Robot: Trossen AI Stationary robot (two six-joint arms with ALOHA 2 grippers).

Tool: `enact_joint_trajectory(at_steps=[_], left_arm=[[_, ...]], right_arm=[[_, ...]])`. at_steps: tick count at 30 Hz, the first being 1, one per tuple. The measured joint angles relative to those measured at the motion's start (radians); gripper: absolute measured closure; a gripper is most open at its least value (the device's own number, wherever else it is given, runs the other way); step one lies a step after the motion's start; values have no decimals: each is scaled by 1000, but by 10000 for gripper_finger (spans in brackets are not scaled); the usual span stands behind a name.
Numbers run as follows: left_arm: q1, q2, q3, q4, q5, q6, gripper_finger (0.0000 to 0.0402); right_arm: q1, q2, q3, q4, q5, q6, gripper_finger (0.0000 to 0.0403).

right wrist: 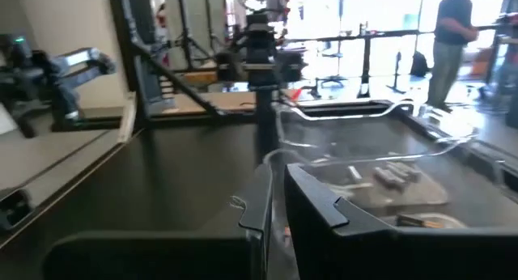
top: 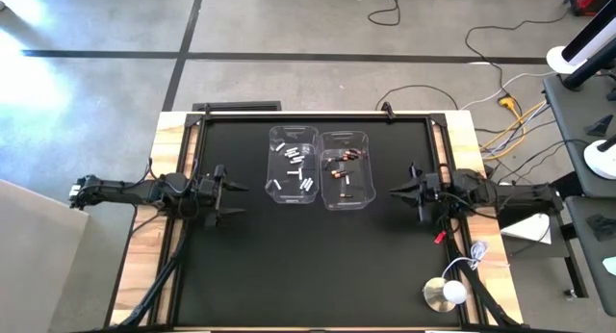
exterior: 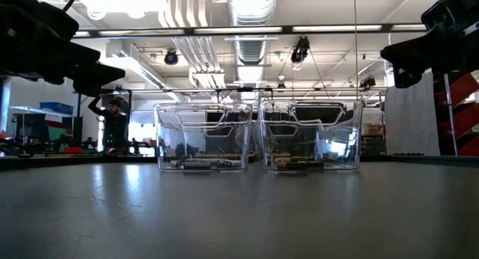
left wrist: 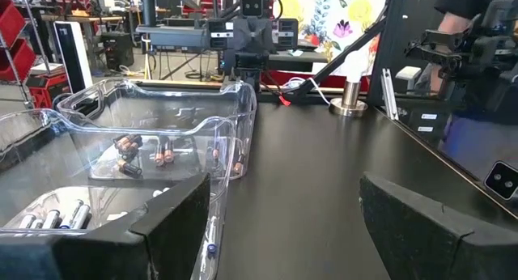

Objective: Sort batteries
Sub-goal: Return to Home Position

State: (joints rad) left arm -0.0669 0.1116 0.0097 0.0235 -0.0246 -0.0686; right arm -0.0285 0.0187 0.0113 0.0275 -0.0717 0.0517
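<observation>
Clear plastic bins (top: 270,169) of tiny cylindrical batteries (top: 298,166) between left gripper (top: 241,200) and right gripper (top: 400,192), only the left's fingers wide apart.

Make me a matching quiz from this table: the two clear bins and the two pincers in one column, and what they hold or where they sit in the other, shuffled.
1. left bin
2. right bin
3. left pincer
4. right pincer

A. dark copper-ended batteries inside
B. at the table's right side
C. silvery-white batteries inside
D. open, at the table's left side

Pairs: 1-C, 2-A, 3-D, 4-B
</observation>
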Motion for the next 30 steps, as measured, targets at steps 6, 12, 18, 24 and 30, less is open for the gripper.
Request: enact_joint_trajectory(at_steps=[6,12,18,24,30], left_arm=[[0,1,0,1,0,0,109],[0,7,0,1,0,0,109],[0,11,0,2,0,0,109],[0,12,0,2,0,0,109],[0,11,0,2,0,0,109]], right_arm=[[50,14,0,2,1,0,374],[50,18,0,2,1,0,374],[50,18,0,3,1,0,374],[50,18,0,4,1,0,374],[50,18,0,4,1,0,374]])
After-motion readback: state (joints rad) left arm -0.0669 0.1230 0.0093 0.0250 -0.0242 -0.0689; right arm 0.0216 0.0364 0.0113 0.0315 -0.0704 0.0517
